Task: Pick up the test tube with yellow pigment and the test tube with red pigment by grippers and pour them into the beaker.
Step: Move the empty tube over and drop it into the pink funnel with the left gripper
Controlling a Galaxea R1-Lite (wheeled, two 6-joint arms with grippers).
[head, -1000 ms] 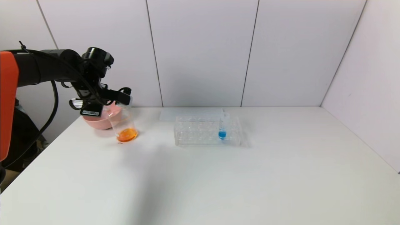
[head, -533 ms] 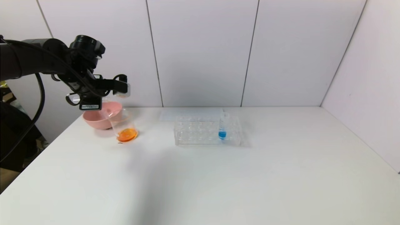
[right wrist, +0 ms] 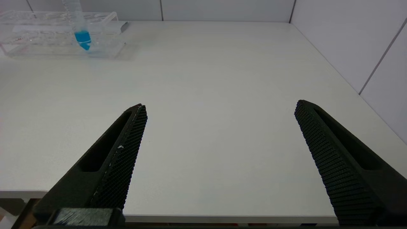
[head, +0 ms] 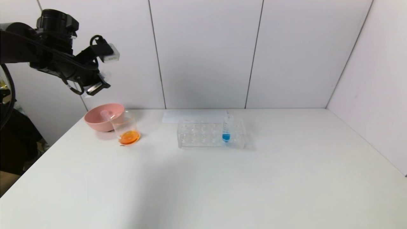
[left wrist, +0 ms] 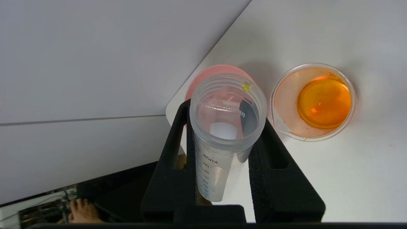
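We had the left end effector (left wrist: 222, 152) clamped mid-body on the emptied, light, slick, crushable yellow-pigment tube (left wrist: 227, 127) above the beaker (left wrist: 313, 101) of orange mix; right end effector (right wrist: 219, 159) wide open, empty.

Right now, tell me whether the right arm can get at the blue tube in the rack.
Probably yes: the right gripper is open, and only bare table lies between it and the blue tube standing in the rack.

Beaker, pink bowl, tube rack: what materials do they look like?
Beaker: clear glass or plastic, cannot tell; orange liquid shows through.
Pink bowl: opaque, smooth, likely plastic; soft sheen.
Tube rack: clear, glossy, probably acrylic.
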